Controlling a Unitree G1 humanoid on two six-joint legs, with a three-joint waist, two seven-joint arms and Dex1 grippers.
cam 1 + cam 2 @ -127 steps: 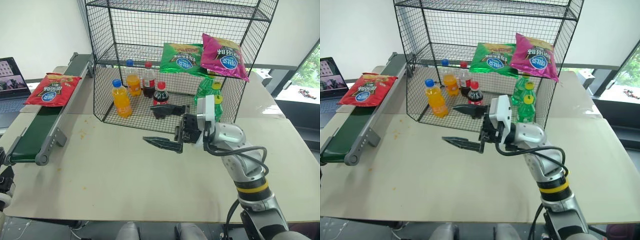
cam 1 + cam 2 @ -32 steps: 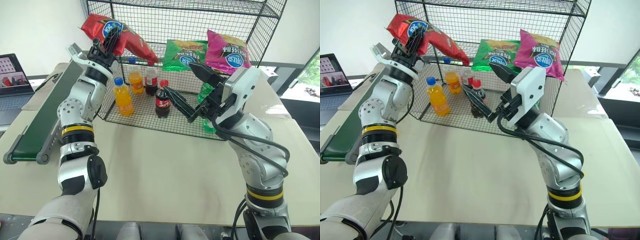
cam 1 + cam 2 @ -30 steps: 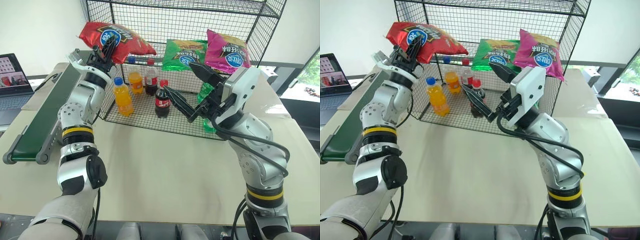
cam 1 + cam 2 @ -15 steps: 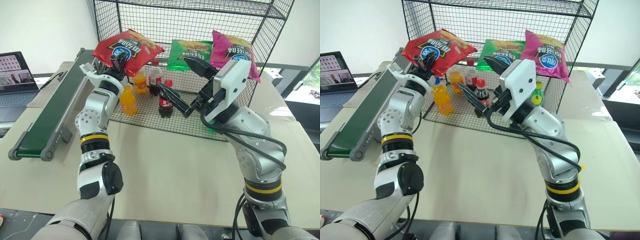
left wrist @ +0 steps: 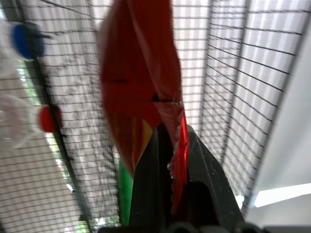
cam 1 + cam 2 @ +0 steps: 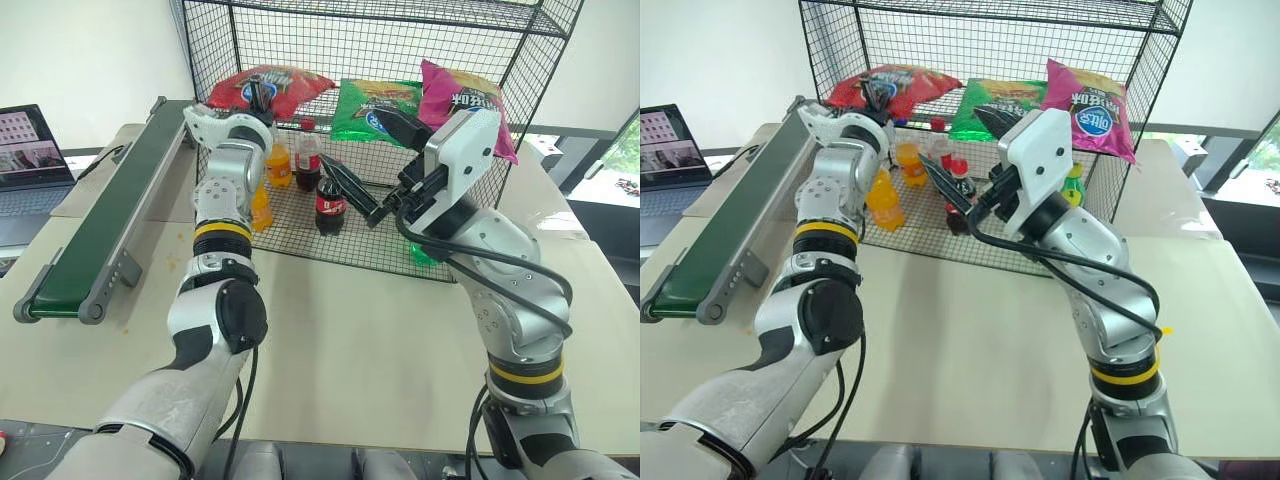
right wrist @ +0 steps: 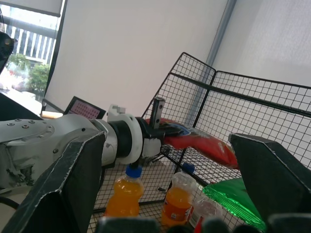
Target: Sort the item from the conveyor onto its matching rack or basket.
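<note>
A pale beige desk in a white-walled room carries a tall black wire rack at the back and a long dark green conveyor along its left side, with an open laptop beyond the belt.

The left gripper reaches up at the rack's middle shelf, at its left end, with its fingers pinched shut on the edge of the red chip bag. The bag lies nearly flat at shelf level, just beside the green chip bag; the magenta chip bag leans at the shelf's right end. Whether the red bag rests on the wire cannot be told.

On the rack's bottom shelf stand 2 orange drink bottles, 2 dark cola bottles with red caps and a green bottle behind the right arm.

The right gripper hangs in front of the rack, its 2 black fingers spread wide and holding nothing.
</note>
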